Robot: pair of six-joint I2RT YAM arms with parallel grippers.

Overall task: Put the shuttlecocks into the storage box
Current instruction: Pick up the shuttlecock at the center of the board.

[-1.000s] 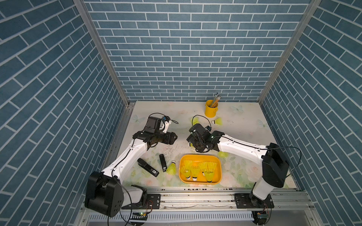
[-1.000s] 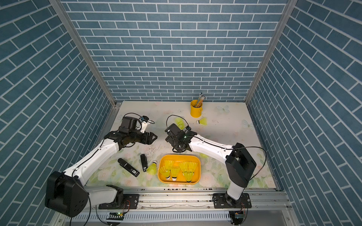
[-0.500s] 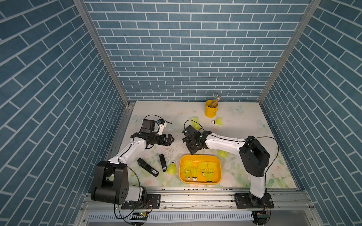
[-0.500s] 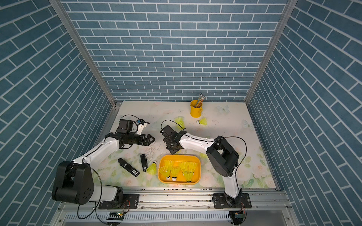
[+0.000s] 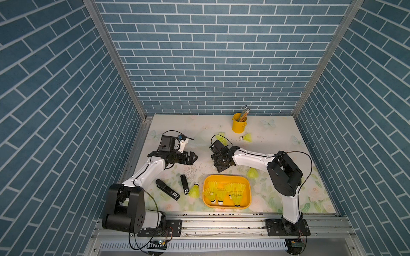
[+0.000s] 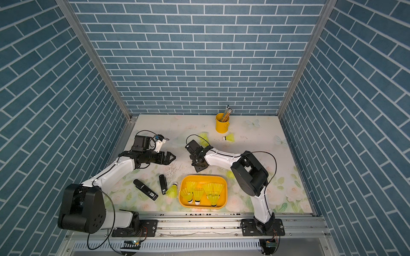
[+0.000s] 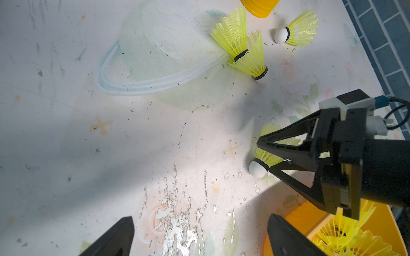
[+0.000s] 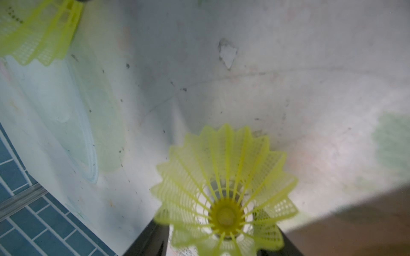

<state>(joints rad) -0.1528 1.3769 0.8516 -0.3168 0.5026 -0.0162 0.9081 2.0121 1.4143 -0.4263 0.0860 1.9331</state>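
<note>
Between the jaws of the right gripper (image 7: 264, 157) a shuttlecock (image 7: 257, 169) is bracketed, close to the table and just beyond the far edge of the storage box (image 5: 224, 176). Whether it is already pinched cannot be told. To the left, the left gripper (image 5: 193, 157) is spread wide, with nothing in it.

The task is judged roughly half done. Several shuttlecocks (image 5: 224, 192) are seen inside the box, and others are outside it. A loose shuttlecock (image 5: 194, 191) is found just left of the box, and another shuttlecock (image 5: 253, 173) just off its far right corner, beside the right arm. At the far side, an overlapping pair (image 7: 239, 46) and a single shuttlecock (image 7: 295, 31) are seen near the yellow pencil cup (image 5: 239, 123). Two black oblong objects (image 5: 167, 192) are laid at the near left.

The surface (image 5: 288, 199) is covered by a pale floral print, scuffed and flaked in the middle. The cell is walled on three sides in a blue brick pattern. Both arms are mounted on a metal rail (image 5: 221, 223) along the near edge.
</note>
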